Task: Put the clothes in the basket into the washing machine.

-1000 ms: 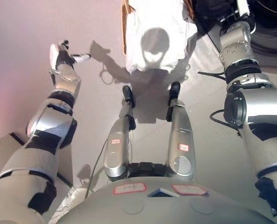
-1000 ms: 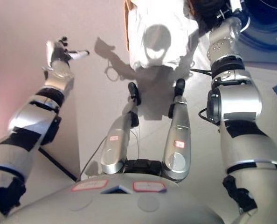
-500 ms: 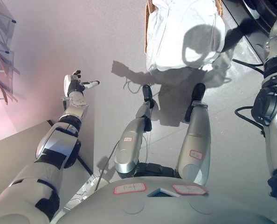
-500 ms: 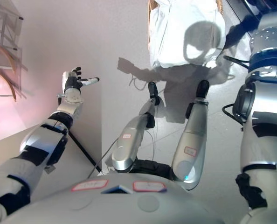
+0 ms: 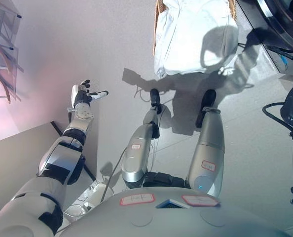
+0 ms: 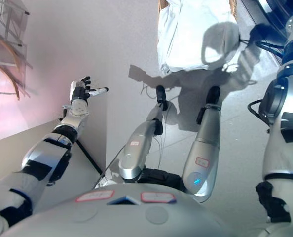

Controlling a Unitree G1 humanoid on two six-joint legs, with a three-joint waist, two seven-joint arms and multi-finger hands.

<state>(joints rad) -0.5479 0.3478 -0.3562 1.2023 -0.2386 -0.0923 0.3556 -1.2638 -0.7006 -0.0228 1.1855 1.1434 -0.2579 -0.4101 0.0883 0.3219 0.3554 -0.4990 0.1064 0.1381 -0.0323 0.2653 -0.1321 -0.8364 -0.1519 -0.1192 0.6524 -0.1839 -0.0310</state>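
White clothes (image 5: 193,34) fill a wicker basket (image 5: 156,22) on the floor at the top of the view, straight ahead. The dark front of the washing machine (image 5: 277,24) shows at the top right, beside the basket. My left hand (image 5: 82,94) is held out to the left, away from the basket, open with fingers spread and nothing in it. My right arm (image 6: 284,98) runs up the right edge, and its hand lies beyond the frame.
A metal-and-wood rack (image 5: 3,44) stands at the top left. A beige panel (image 5: 13,158) fills the lower left. Grey floor (image 5: 112,49) lies between my left hand and the basket.
The whole view has shifted, so the camera moved. My right forearm, earlier near the machine at top right, has slid out past the right edge. The left hand stays open.
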